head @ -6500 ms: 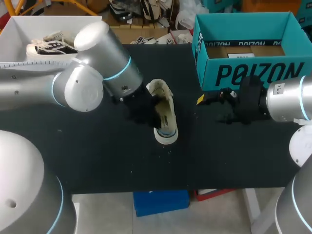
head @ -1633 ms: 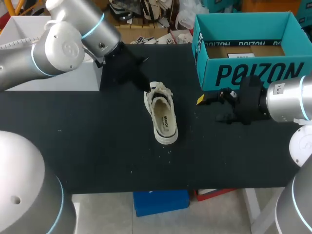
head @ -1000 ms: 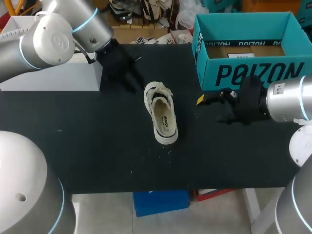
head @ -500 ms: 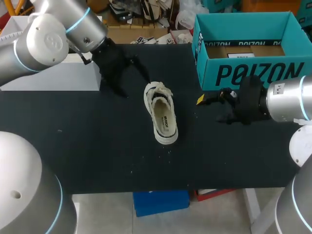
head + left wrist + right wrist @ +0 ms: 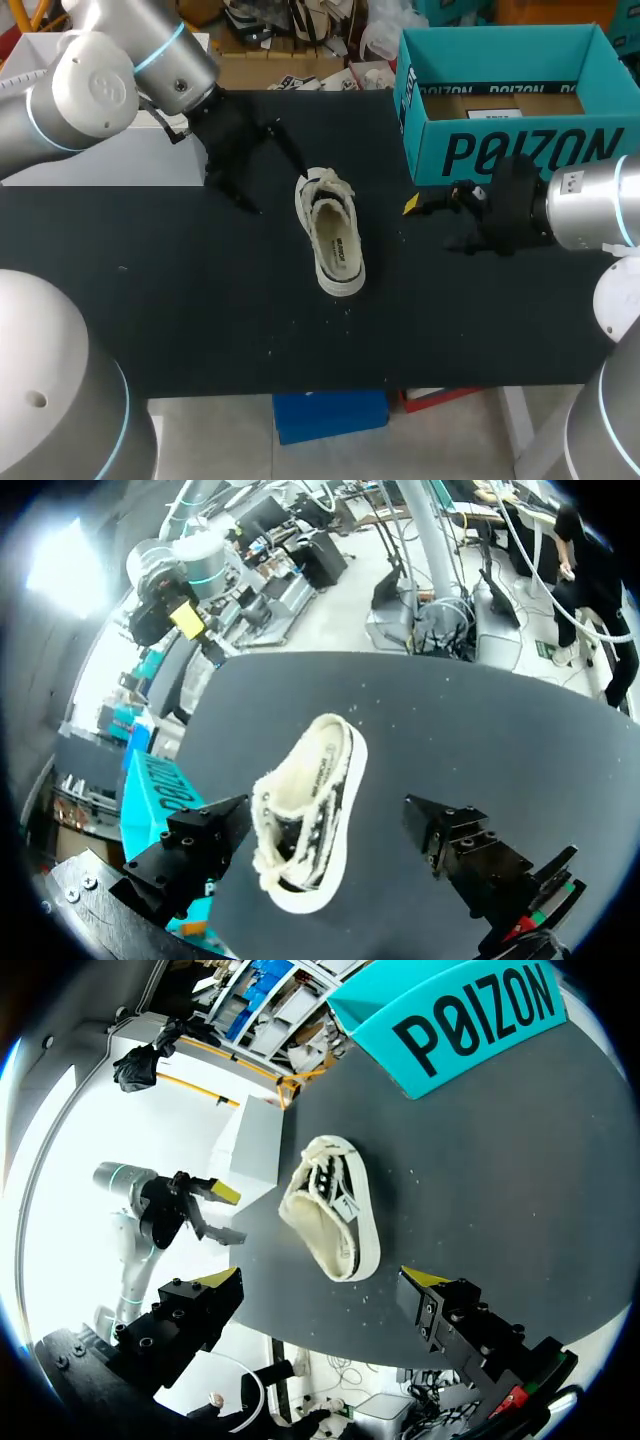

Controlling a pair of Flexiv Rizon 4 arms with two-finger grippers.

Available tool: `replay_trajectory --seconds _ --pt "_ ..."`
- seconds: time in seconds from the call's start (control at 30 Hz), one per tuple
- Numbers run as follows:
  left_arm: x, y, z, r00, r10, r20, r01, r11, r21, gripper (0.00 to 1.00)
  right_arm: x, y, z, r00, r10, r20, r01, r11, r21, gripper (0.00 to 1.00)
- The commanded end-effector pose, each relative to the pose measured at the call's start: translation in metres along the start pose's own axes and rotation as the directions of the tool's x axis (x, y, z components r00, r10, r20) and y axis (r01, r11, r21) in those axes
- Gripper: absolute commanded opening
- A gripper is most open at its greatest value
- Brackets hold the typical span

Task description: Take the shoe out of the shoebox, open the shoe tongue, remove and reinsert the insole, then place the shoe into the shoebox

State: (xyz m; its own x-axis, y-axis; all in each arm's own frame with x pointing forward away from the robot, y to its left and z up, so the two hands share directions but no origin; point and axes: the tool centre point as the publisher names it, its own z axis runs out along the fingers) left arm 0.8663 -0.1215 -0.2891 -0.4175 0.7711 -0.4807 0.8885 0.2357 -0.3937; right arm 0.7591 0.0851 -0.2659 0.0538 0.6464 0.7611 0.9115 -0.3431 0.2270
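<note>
Lying near shoebox (image 5: pixel 500 150) — shoe (image 5: pixel 335 245), inside visible.

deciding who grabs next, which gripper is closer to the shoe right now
Left. The left gripper hangs open close beside the far end of the shoe. The right gripper, also open, sits farther off on its other side, near the teal shoebox.

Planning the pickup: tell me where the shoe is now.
In the head view the shoe lies mid-table, between the open left gripper on its left and the teal shoebox to its upper right.
</note>
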Motion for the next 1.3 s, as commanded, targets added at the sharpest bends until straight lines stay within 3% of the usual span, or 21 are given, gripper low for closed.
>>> replay_trajectory --seconds 0.03,0.13,0.57,0.63,0.77,0.9,1.3 --pt "0.022 0.003 -0.018 0.914 -0.397 0.076 0.391 0.916 0.087 1.00 0.000 0.000 0.000 1.000 0.001 0.001 -0.001 1.000 0.001 1.00" --pt "0.044 -0.004 -0.031 0.861 -0.490 0.136 0.475 0.871 0.125 1.00 0.000 0.000 0.000 1.000 0.001 0.001 -0.001 1.000 0.001 1.00" --pt "0.044 -0.004 -0.031 0.861 -0.490 0.136 0.475 0.871 0.125 1.00 0.000 0.000 0.000 1.000 0.001 0.001 -0.001 1.000 0.001 1.00" --pt "0.041 0.008 -0.025 0.778 -0.609 0.154 0.613 0.790 0.026 1.00 0.000 0.000 0.000 1.000 0.001 0.001 -0.001 1.000 0.001 1.00" --pt "0.055 0.027 -0.032 0.641 -0.747 0.174 0.757 0.653 0.012 1.00 0.000 0.000 0.000 1.000 0.001 0.001 -0.001 1.000 0.001 1.00" --pt "0.071 0.035 -0.043 0.577 -0.791 0.202 0.804 0.594 0.031 1.00 0.000 0.000 0.000 1.000 0.001 0.001 -0.001 1.000 0.001 1.00" --pt "0.077 0.038 -0.048 0.568 -0.797 0.207 0.810 0.585 0.029 1.00 0.000 0.000 0.000 1.000 0.001 0.001 -0.001 1.000 0.001 1.00"
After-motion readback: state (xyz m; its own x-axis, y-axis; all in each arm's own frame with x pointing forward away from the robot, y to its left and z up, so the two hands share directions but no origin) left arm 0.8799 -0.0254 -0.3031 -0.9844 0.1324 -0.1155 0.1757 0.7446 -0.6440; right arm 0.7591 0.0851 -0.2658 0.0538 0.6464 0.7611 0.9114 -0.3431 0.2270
